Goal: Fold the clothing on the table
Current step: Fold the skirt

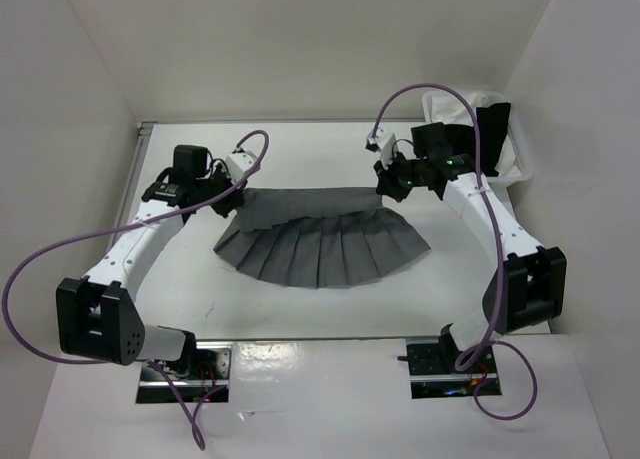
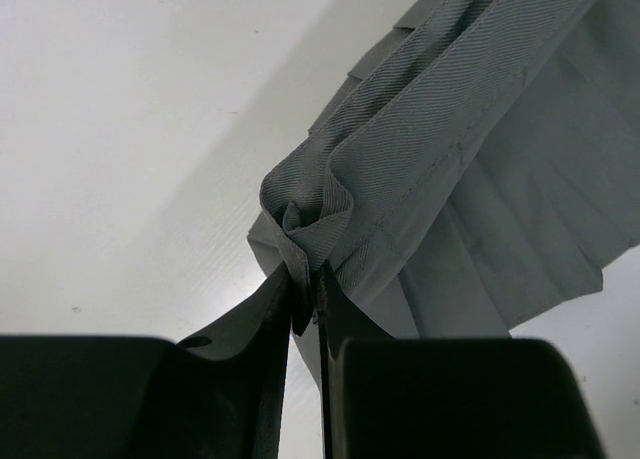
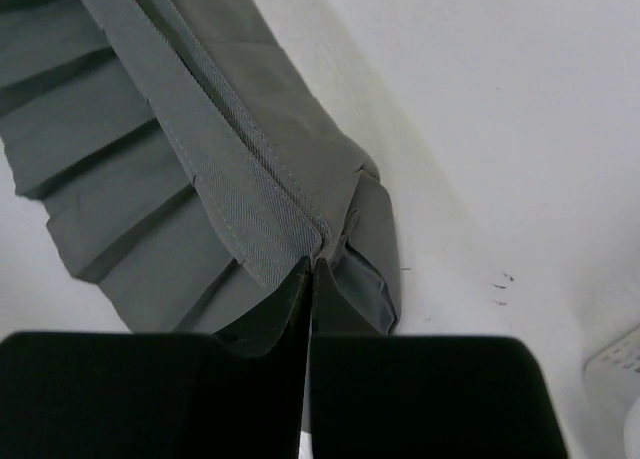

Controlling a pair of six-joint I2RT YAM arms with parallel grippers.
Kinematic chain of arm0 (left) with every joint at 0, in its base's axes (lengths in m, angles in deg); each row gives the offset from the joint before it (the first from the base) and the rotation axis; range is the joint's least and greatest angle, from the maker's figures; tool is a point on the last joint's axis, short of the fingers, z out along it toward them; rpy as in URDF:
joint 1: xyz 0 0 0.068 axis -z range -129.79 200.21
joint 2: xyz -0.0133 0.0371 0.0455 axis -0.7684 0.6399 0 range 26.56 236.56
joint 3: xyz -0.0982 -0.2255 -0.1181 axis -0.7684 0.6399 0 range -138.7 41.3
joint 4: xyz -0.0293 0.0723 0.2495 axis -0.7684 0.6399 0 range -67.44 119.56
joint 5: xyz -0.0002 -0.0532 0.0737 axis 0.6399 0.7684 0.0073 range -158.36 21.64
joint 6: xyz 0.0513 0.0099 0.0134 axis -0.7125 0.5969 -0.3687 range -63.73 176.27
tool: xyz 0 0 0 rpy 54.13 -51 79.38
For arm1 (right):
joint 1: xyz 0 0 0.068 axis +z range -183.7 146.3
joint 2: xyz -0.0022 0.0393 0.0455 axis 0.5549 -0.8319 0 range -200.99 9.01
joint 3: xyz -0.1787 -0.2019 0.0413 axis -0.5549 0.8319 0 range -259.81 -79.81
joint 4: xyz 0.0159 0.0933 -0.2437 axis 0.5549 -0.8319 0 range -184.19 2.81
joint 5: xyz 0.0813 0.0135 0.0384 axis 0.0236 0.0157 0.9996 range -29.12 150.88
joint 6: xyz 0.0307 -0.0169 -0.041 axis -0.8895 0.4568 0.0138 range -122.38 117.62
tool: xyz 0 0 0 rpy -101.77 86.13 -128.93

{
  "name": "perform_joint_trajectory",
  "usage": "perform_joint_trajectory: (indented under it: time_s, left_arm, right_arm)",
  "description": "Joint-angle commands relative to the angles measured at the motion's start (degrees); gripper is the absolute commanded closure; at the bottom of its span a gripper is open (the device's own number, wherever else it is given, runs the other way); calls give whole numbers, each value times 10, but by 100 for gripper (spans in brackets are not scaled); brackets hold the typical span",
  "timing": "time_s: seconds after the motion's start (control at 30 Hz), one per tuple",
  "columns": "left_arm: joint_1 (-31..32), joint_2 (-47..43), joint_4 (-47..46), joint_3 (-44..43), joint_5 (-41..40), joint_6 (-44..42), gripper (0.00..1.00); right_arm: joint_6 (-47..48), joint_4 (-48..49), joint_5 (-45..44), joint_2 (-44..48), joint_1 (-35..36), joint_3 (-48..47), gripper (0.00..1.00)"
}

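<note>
So we saw left gripper [image 2: 305, 279] and right gripper [image 3: 312, 264] clenched on the skirt's [image 1: 320, 247] far corners; we judged a level, matched carry nearward best.

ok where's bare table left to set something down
Bare table between the skirt hem and the near edge, plus a strip behind the waistband to the far edge. Crowded: the waistband ends, where left pincer and right pincer clamp it, and the basket corner far right.
</note>
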Motion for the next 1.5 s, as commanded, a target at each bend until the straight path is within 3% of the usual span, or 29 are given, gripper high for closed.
perform_joint_trajectory:
  time_s: [0.0, 0.37, 0.73, 1.03, 1.27, 1.47]
  left_arm:
    - [-14, -37, 35, 9, 5, -55, 100]
    - [-14, -102, 94, 32, -9, -109, 100]
    - [-14, -89, 25, -39, -83, -21, 100]
    - [-9, -96, -16, -103, -137, -3, 100]
    - [-9, -81, -16, -111, -143, -3, 100]
    - [-9, -144, 43, -72, -129, -43, 100]
  right_arm:
    - [68, -59, -16, 40, -5, 6, 100]
    - [129, -145, -14, 40, 25, 23, 100]
    - [-17, 19, -120, 52, 25, -69, 100]
    - [-44, 97, -183, 71, 37, -105, 100]
    - [-44, 112, -217, 79, 48, -71, 100]
    - [-4, 48, -173, 146, 48, -26, 100]
